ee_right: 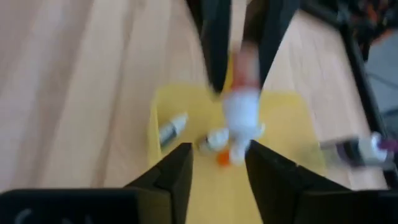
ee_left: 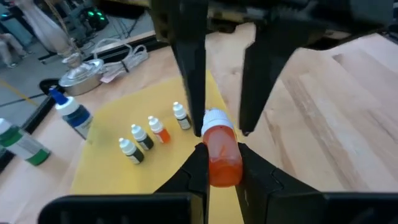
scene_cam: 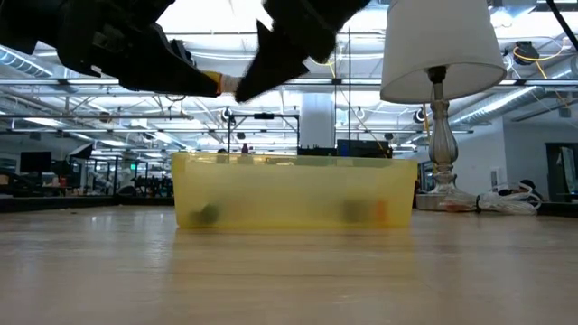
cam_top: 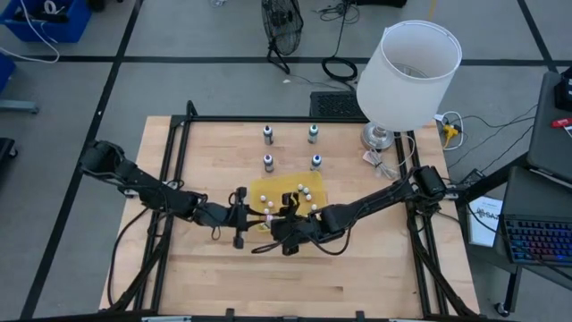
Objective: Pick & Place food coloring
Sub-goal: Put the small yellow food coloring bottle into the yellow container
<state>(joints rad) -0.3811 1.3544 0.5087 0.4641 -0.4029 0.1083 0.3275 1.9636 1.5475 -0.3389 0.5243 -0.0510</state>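
We see two arms, the left arm (cam_top: 143, 186) and the right arm (cam_top: 384, 195), and both are black or very dark, made from several thick segments with rounded joints between them. Black cables run along each arm and hang down in loops toward the table edge. On the right arm there is a blocky dark box (cam_top: 428, 182) near its base. Each arm ends in two flat, dark fingers which become narrower to the tip, as the left fingers (ee_left: 193, 177) and the right fingers (ee_right: 177, 171) show in the wrist views. We cannot read any markings or screws.
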